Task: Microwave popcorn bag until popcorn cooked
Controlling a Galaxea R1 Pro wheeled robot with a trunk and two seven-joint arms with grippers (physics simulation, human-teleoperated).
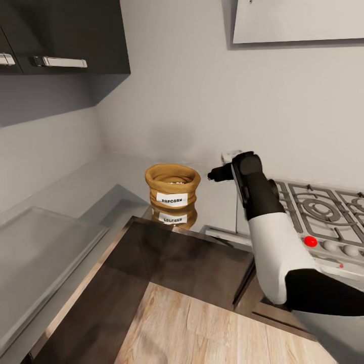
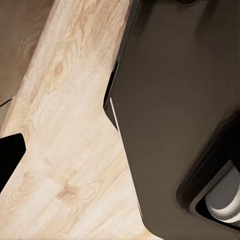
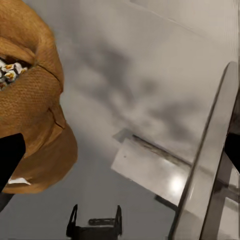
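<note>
On the grey bench [image 1: 76, 192] the popcorn bag [image 1: 172, 188] stands upright. The right hand [image 1: 216, 175] hovers just right of it, nearer than the left arm; whether its fingers are apart I cannot tell.

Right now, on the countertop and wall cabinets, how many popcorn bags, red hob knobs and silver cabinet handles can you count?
Popcorn bag: 1
Red hob knob: 1
Silver cabinet handles: 2
Total: 4
</note>
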